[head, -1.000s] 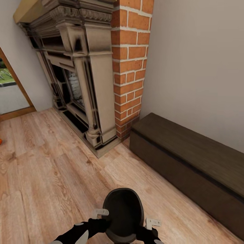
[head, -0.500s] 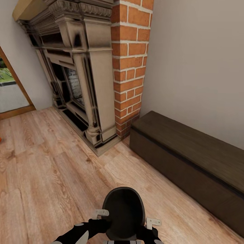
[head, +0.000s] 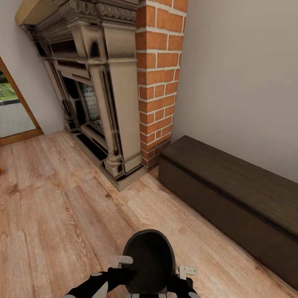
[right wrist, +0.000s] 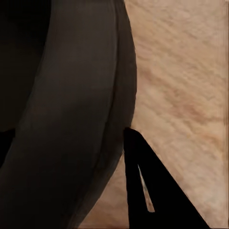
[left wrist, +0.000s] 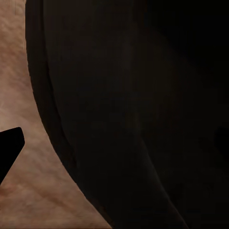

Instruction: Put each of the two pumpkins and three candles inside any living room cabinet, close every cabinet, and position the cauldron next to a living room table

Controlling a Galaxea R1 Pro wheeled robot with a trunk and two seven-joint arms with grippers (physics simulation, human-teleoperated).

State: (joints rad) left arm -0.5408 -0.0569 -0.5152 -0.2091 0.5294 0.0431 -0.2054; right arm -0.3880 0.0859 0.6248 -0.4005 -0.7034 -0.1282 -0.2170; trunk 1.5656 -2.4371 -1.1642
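A pale plank wooden floor [head: 62, 215] is stretching across the room. An ornate grey-beige fireplace surround [head: 93, 82] is standing against the far wall, with a red brick column [head: 159, 82] touching its side. The long low dark-brown wooden cabinet [head: 231, 198] is sitting along the wall just beside the brick column, and its front is showing closed. The round-bellied matte black cauldron [head: 150, 260] is hanging close in front of the robot, well apart from the cabinet, its open mouth facing up. The left gripper [head: 121, 271] is pressing against one side of the cauldron and the right gripper [head: 179, 278] against the other; whether either pincer is spread or pinching the rim, I cannot tell. In the right wrist view, one dark fingertip [right wrist: 148, 191] is lying against the cauldron's wall [right wrist: 71, 119].
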